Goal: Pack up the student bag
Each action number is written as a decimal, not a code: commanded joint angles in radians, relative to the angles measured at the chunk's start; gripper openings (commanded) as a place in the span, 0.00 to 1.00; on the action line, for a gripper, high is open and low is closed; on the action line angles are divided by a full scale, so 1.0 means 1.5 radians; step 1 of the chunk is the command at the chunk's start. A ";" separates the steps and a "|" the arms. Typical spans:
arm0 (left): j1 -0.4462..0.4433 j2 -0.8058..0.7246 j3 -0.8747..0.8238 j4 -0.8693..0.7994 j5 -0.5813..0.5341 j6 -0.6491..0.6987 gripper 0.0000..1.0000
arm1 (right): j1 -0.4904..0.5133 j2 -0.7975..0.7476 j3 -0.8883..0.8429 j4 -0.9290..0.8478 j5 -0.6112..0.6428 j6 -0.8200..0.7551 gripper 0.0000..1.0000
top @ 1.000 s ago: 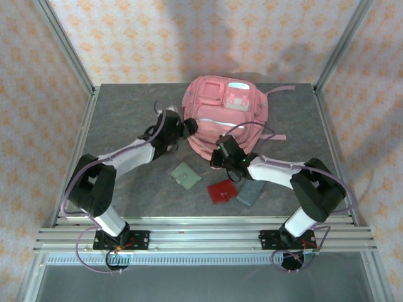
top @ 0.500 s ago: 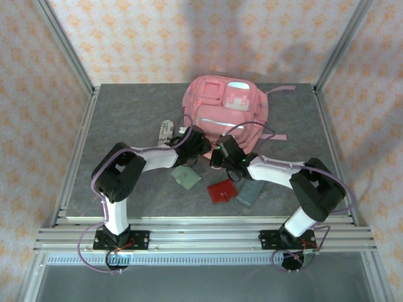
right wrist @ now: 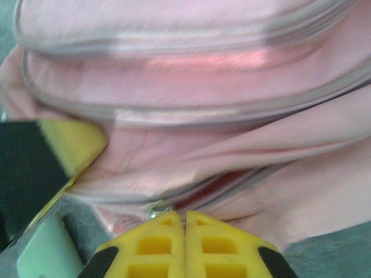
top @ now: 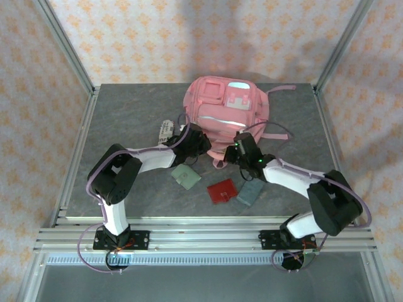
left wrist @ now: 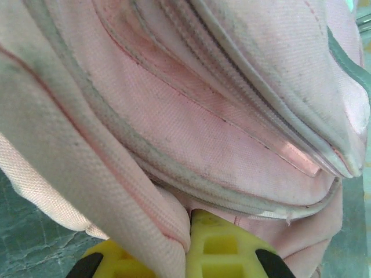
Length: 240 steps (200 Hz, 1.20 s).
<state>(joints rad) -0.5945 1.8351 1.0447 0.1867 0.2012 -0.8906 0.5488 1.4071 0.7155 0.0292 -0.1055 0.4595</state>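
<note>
A rolled printed paper lies at the left of the grey, stone-veined worktop. The yellow left fingers pinch a fold of the pink woven-fabric bag, which sits centre-back. A flat green pouch, red square and grey pad lie before it. The right fingers are closed tip to tip at its zip seam.

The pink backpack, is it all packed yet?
Not yet; nothing looks packed. In hand: the left gripper pinches a fold of the pink fabric backpack, and the right gripper is shut beside its metal zip pull, maybe to open it. Left to do: the flat green square, flat red square, grey pouch and printed paper roll lie on the table outside the bag.
</note>
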 commanded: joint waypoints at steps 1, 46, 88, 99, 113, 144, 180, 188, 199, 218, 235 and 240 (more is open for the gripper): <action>0.058 -0.037 -0.009 -0.021 -0.041 0.061 0.00 | -0.094 -0.024 -0.043 -0.114 0.142 -0.012 0.00; 0.051 -0.019 0.058 -0.055 0.008 0.115 0.00 | -0.107 -0.050 -0.053 -0.103 0.088 -0.032 0.00; 0.034 -0.027 0.084 -0.071 0.020 0.114 0.00 | -0.067 -0.122 -0.042 -0.066 -0.022 -0.037 0.01; 0.029 -0.035 0.088 -0.070 0.022 0.107 0.00 | -0.045 -0.128 -0.025 -0.066 -0.042 -0.033 0.17; 0.023 -0.046 0.091 -0.071 0.016 0.098 0.00 | -0.005 -0.118 0.010 -0.082 -0.039 -0.029 0.34; 0.012 -0.064 0.100 -0.073 0.008 0.085 0.00 | 0.042 -0.042 0.084 -0.142 -0.025 -0.011 0.42; 0.007 -0.073 0.095 -0.067 0.008 0.077 0.00 | 0.078 0.031 0.133 -0.165 -0.004 0.005 0.47; 0.005 -0.074 0.091 -0.063 0.010 0.073 0.00 | 0.084 0.040 0.143 -0.165 0.002 0.007 0.47; 0.003 -0.074 0.086 -0.054 0.015 0.068 0.00 | 0.087 0.058 0.156 -0.170 0.010 0.011 0.47; -0.004 -0.075 0.082 -0.045 0.019 0.062 0.00 | 0.087 0.086 0.174 -0.164 0.024 0.019 0.45; -0.011 -0.073 0.080 -0.042 0.021 0.060 0.00 | 0.087 0.104 0.187 -0.153 0.030 0.026 0.39; -0.013 -0.073 0.078 -0.040 0.022 0.058 0.00 | 0.088 0.109 0.193 -0.153 0.034 0.028 0.36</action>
<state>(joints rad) -0.5747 1.7844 1.1374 0.0299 0.1944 -0.7925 0.6746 1.5303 0.9565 -0.2028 -0.1078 0.4721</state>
